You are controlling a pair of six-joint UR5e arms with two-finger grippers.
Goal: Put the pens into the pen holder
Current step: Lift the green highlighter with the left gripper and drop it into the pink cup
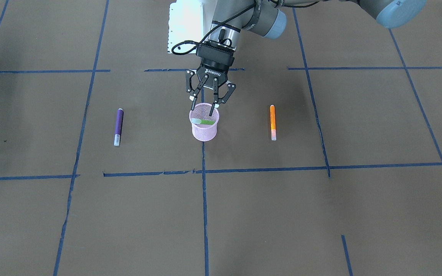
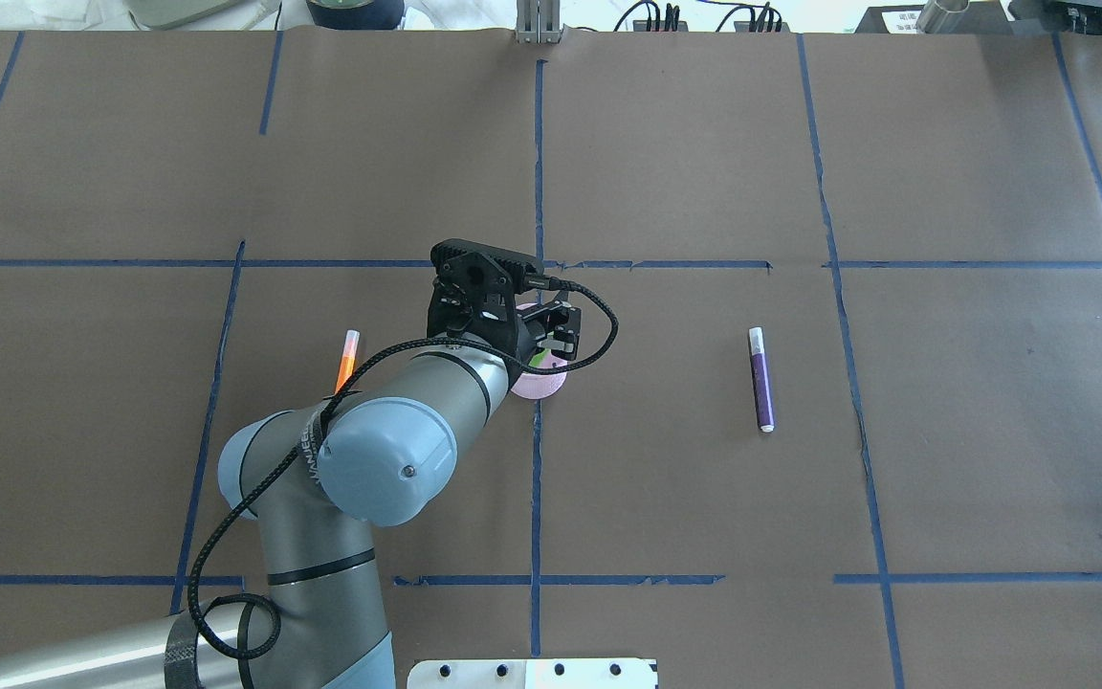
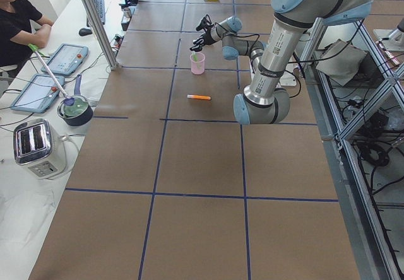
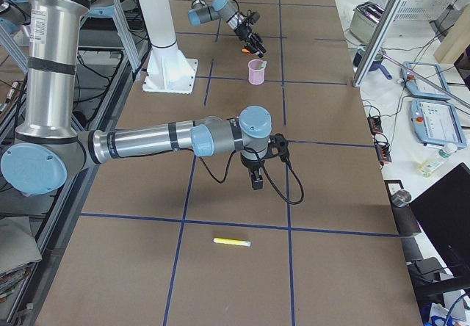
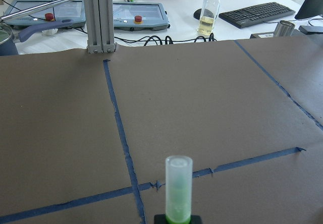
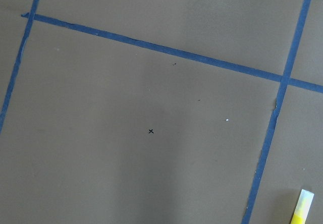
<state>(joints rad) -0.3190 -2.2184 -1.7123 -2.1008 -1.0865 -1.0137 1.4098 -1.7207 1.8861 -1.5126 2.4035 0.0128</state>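
The pink mesh pen holder (image 1: pixel 204 132) stands on the middle tape line. A green pen (image 1: pixel 205 122) leans inside it, and its pale cap (image 5: pixel 178 171) pokes above the rim. My left gripper (image 1: pixel 202 111) hangs tilted just over the holder. It is open and grips nothing, and one fingertip dips close to the green pen. The purple pen (image 1: pixel 118 126) and the orange pen (image 1: pixel 272 122) lie flat on the table on either side of the holder. My right gripper (image 4: pixel 255 182) hovers over bare table far from the holder. I cannot tell whether it is open or shut.
A yellow marker (image 4: pixel 232 242) lies on the table near my right gripper. The white robot base plate (image 1: pixel 186 27) sits behind the holder. Past a metal post (image 5: pixel 98 17) is a desk with a bottle (image 5: pixel 208 17), tablets and a toaster (image 3: pixel 38 147), where a person (image 3: pixel 19 21) sits.
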